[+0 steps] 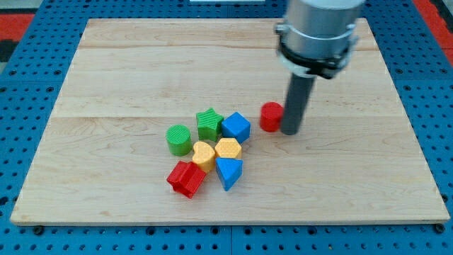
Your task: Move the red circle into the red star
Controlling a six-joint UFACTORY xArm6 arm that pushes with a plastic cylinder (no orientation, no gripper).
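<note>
The red circle (270, 116) lies right of the board's middle. My tip (291, 132) stands just to its right, touching or nearly touching it. The red star (187, 178) lies at the lower left of a cluster of blocks, well to the left of and below the red circle. Between them sit a blue cube (236, 127), a yellow hexagon (228, 149) and a blue triangle (228, 172).
The cluster also holds a green star (209, 124), a green cylinder (179, 139) and a yellow heart-like block (203, 154). The wooden board (106, 85) rests on a blue pegboard. The arm's grey body (316, 32) hangs over the upper right.
</note>
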